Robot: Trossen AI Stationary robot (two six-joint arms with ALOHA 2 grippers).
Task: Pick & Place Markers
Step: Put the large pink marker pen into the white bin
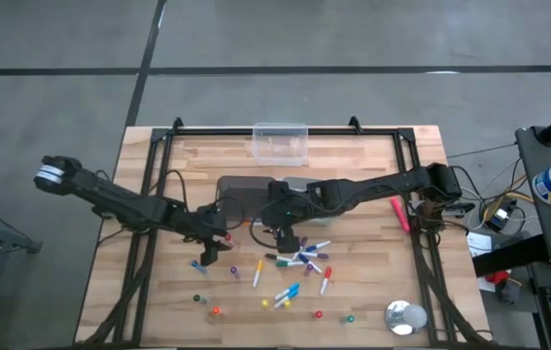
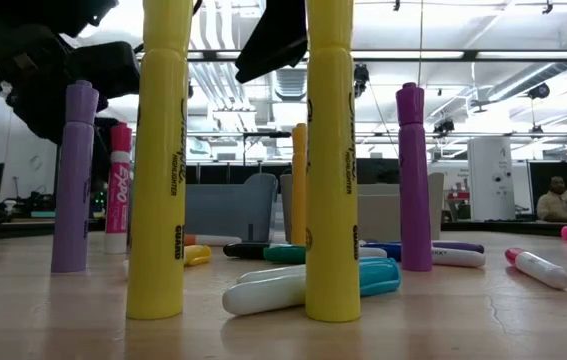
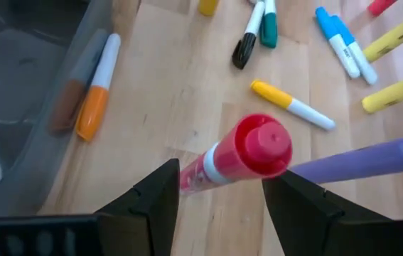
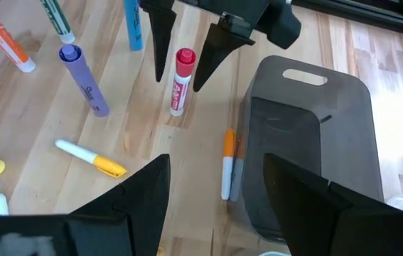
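The wood table [image 1: 372,311] has a dark grey bin [image 4: 308,142] near its middle and a clear box [image 1: 279,142] at the far edge. Both arms reach in over the middle. The left gripper [image 4: 185,51] hangs over a red marker [image 4: 181,80] that stands on its end. Its two fingers [image 3: 151,206] are part open, one on each side of the red cap, and they do not touch it. The word EXPO can be read on this marker in the low view. A purple marker [image 4: 86,80] stands just beside the red one, and its barrel has dark writing too small to read. The right gripper [image 4: 215,192] is close by, next to the bin. Its fingers are part open too and hold nothing. An orange marker [image 4: 227,163] lies flat against the bin wall, just ahead of the right gripper. A yellow marker [image 4: 91,158] lies flat near it. In the low view two tall yellow markers [image 2: 158,160] stand up, with small writing down their sides that is hard to read. More markers [image 1: 299,258] lie in a loose pile next to the right gripper. More markers stand on end farther off, near the front edge. A silver tape roll [image 1: 404,317] sits well away from both grippers.
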